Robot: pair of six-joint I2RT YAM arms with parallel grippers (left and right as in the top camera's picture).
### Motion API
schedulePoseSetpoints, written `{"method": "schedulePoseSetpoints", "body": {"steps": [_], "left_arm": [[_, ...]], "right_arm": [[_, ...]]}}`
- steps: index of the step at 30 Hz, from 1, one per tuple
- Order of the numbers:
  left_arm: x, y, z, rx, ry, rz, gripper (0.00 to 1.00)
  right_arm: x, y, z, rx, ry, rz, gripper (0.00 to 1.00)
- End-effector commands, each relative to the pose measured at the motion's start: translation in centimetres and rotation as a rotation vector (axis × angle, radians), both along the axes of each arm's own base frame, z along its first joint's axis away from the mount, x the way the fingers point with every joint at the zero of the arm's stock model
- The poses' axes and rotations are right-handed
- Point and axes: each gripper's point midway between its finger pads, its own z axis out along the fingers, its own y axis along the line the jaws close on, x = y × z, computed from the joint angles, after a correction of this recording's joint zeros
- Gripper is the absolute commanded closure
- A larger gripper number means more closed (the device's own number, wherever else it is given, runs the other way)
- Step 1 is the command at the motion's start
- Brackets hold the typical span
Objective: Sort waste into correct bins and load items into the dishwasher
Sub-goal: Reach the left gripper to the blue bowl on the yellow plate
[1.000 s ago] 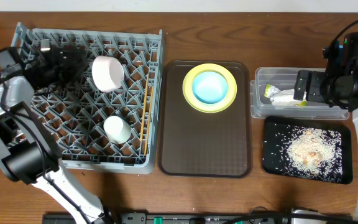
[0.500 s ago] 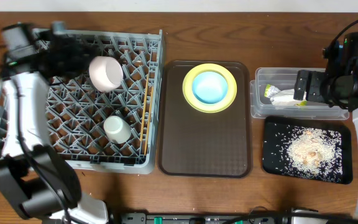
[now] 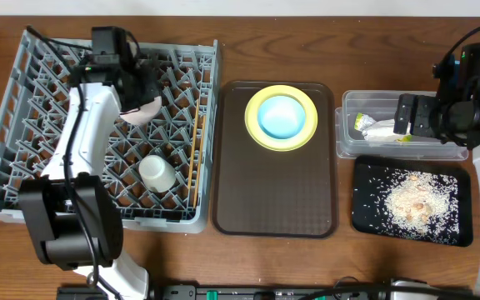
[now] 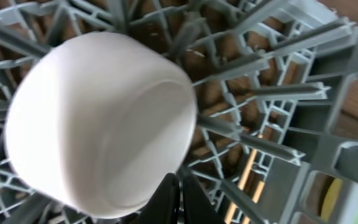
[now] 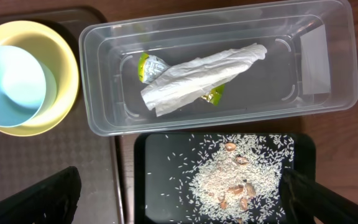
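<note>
Firstly, the grey dish rack (image 3: pixel 23 142) is seen filling the left part of the table, with the left arm stretched across it. Just beside it, at the centre, the dark brown serving tray (image 3: pixel 273 192) is laid. To the right, the shallow black tray (image 3: pixel 362 218) is placed at the near edge and the clear tub (image 3: pixel 347 143) just behind it, their edges close together. On the far end of the serving tray the yellow-green plate (image 3: pixel 253 125) is set, and the light blue bowl (image 3: pixel 281 117) is nested upright in it. Within the rack's far rows the white bowl (image 4: pixel 98 118) is tipped on its side among the pegs, partly hidden from overhead by the left gripper (image 4: pixel 178 194). Its jaws are drawn closed against each other at the bowl's lower edge; whether the bowl is touched cannot be told. The white cup (image 3: pixel 157 172) is lodged nearer the front of the rack, and the chopsticks (image 3: pixel 195 150) are laid along the rack's right side. The right gripper (image 5: pixel 179 177) is held above the tub and black tray, its fingers (image 5: pixel 48 196) spread wide and holding nothing. Inside the tub the crumpled napkin (image 5: pixel 197 71) is laid over the green-and-yellow wrapper (image 5: pixel 149 64). Rice scraps (image 5: pixel 229 180) are scattered in the black tray.
</note>
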Motion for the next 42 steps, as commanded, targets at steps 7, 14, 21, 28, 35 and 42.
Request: {"method": "schedulePoseSetpoints", "body": {"steps": [7,14,21,28,35,42], "left_arm": [[-0.6,-9.9,4.8,-0.161,-0.121,-0.248,0.75],[-2.6,-19.7,4.5,-0.035,-0.158,-0.472,0.61],[-5.5,-28.2,1.1,0.088,-0.162,-0.64,0.59],[-6.5,-32.7,-1.9,0.081,-0.167,-0.724,0.59],[-6.0,-35.8,-4.9,0.067,-0.199,-0.761,0.59],[-5.4,-36.3,-8.0,0.076,-0.185,-0.761,0.6]], "right_arm": [[0.0,-0.3,0.0,0.006,0.0,-0.021,0.01],[0.0,-0.3,0.0,0.006,0.0,-0.021,0.01],[0.0,-0.3,0.0,0.006,0.0,-0.021,0.01],[0.0,-0.3,0.0,0.006,0.001,-0.022,0.01],[0.0,-0.3,0.0,0.006,0.0,-0.021,0.01],[0.0,-0.3,0.0,0.006,0.0,-0.021,0.01]]}}
